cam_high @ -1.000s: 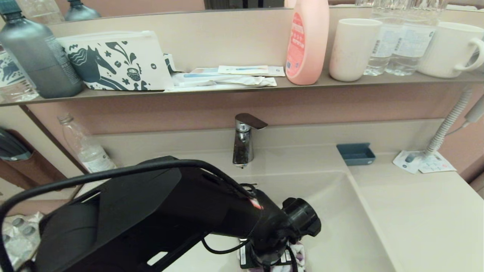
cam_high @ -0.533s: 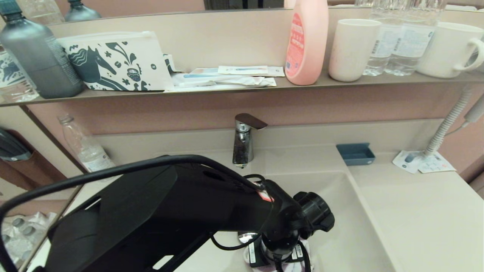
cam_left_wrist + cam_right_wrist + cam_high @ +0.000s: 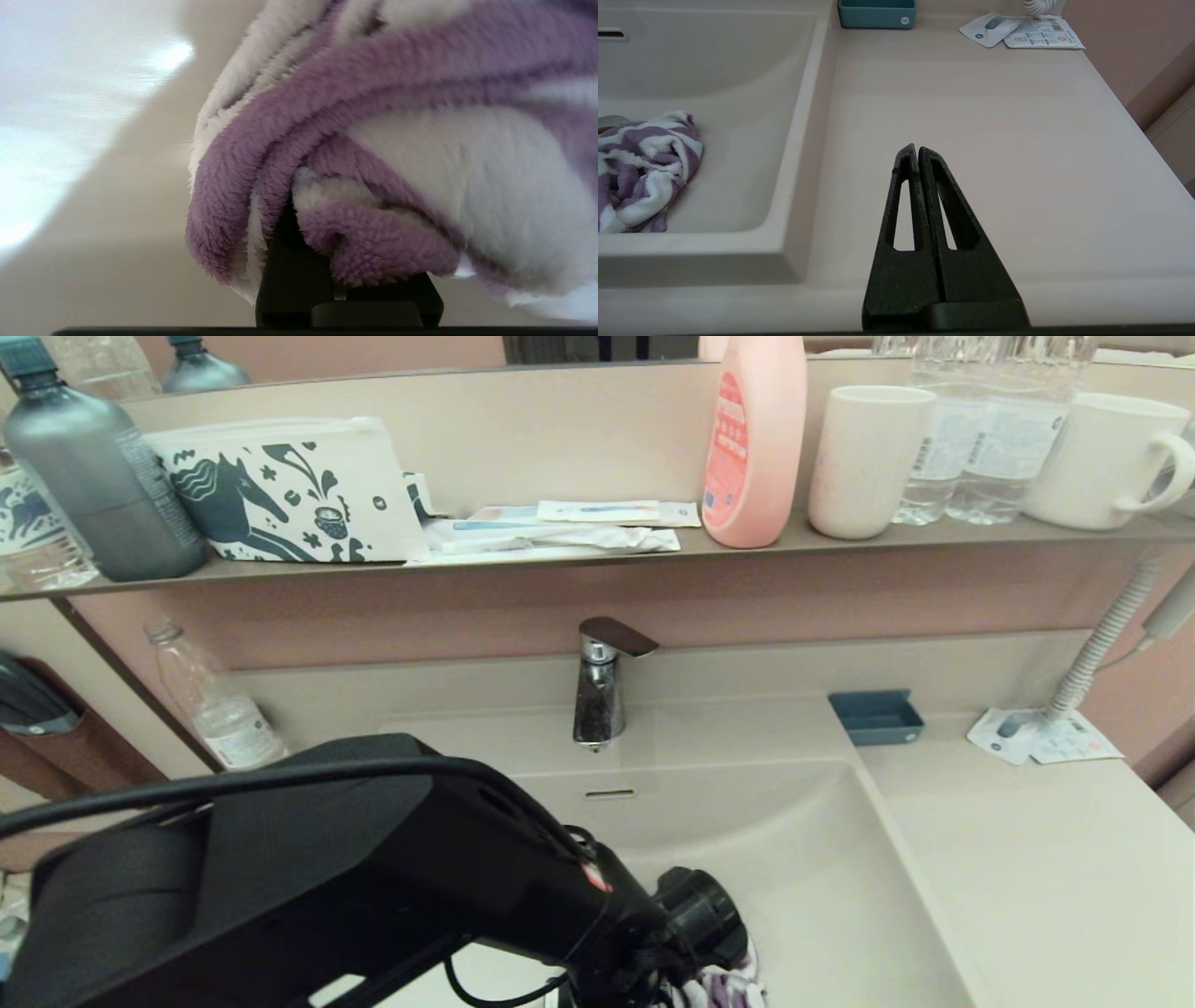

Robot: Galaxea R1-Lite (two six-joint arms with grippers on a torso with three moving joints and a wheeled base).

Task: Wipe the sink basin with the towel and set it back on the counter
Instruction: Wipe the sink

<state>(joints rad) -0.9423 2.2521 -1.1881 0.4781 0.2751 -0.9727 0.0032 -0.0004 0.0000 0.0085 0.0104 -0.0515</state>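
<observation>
Striped towel (image 3: 642, 168) bunched inside sink basin (image 3: 738, 60).

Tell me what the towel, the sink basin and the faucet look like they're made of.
The towel, held in the left gripper: soft terry or fleece, going by its fuzzy purple-and-white pile. The sink basin: smooth, seamless cream-beige, with a soft sheen; probably moulded resin or ceramic, can't tell which. The faucet: polished chrome-look metal with mirror reflections.
</observation>
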